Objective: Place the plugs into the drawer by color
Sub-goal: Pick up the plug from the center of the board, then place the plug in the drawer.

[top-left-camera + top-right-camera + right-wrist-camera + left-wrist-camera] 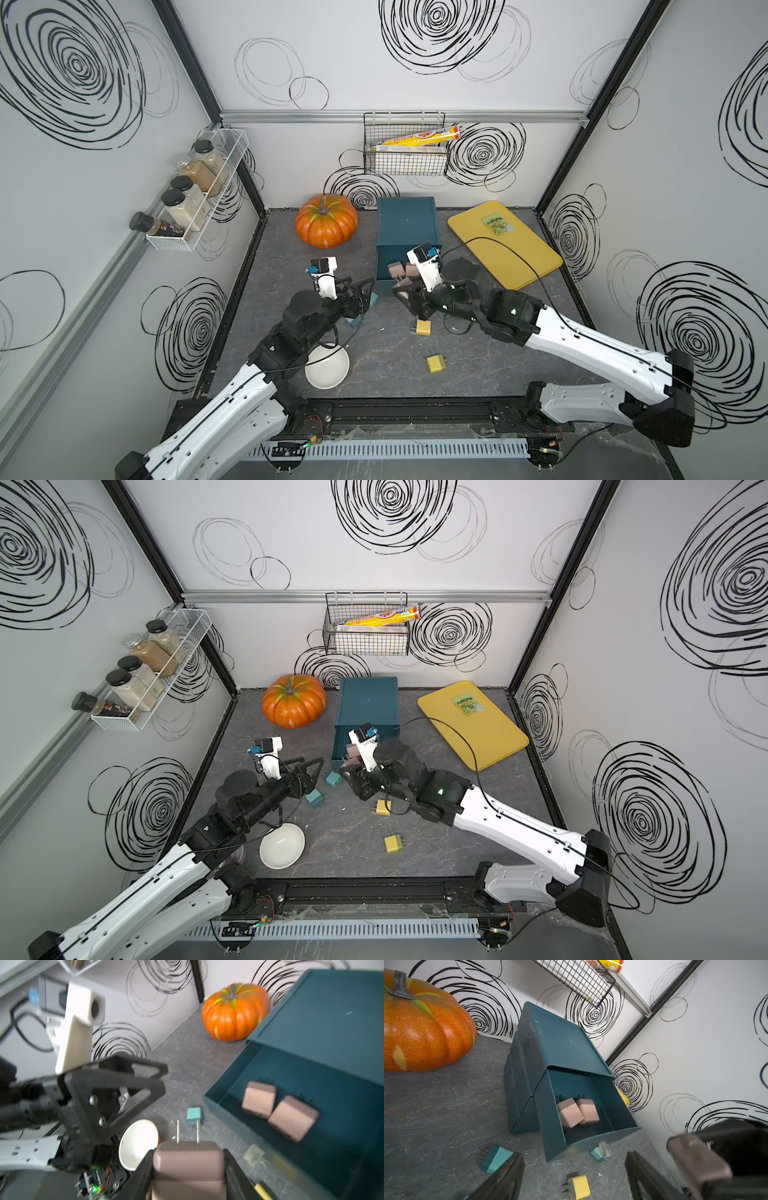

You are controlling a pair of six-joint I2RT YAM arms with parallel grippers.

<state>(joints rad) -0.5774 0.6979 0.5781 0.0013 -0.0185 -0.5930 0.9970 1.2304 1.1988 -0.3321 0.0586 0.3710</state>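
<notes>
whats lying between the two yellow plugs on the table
Nothing. Only bare table separates the far yellow plug from the near yellow plug; both top views show it.

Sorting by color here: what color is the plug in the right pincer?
Dusty pink; the plug in the right pincer shows best in the right wrist view.

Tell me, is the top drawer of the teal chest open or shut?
Open. The top drawer is pulled out from the chest, and two pink plugs lie inside it.

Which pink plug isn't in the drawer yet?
The pink plug clamped in the right gripper; the other two pink plugs lie side by side inside the open top drawer.
</notes>
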